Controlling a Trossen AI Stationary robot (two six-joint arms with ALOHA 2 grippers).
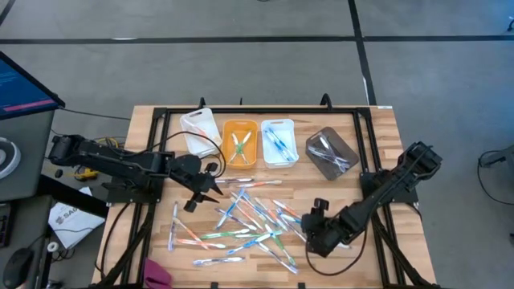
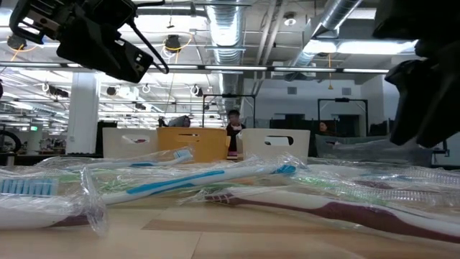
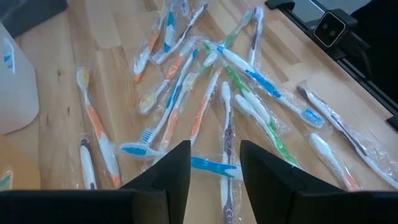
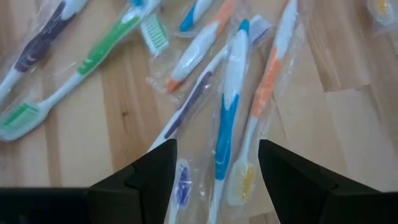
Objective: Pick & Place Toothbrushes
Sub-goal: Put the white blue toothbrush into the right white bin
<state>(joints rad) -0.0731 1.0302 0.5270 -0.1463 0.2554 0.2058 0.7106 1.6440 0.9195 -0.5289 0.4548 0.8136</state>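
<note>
Several toothbrushes in clear wrappers lie scattered flat on the wooden table, forming a pile (image 1: 249, 218) that also fills the left wrist view (image 3: 205, 93). My left gripper (image 1: 202, 191) (image 3: 214, 168) is open and hovers above the pile's left edge, well above the table in the low view (image 2: 100, 39). A blue-handled toothbrush (image 3: 208, 167) lies below its fingers. My right gripper (image 1: 309, 239) (image 4: 214, 155) is open above the pile's right side. A blue-and-white toothbrush (image 4: 227, 112) lies lengthwise below the gap between its fingers, an orange one (image 4: 267, 87) beside it.
Four bins stand in a row at the table's far side: a white bin (image 1: 200, 128), an orange bin (image 1: 227, 128) with green brushes, a white bin (image 1: 291, 152) with blue brushes, and a grey bin (image 1: 309, 144). A pink object (image 1: 158, 273) lies at the near-left corner. People show in the room beyond.
</note>
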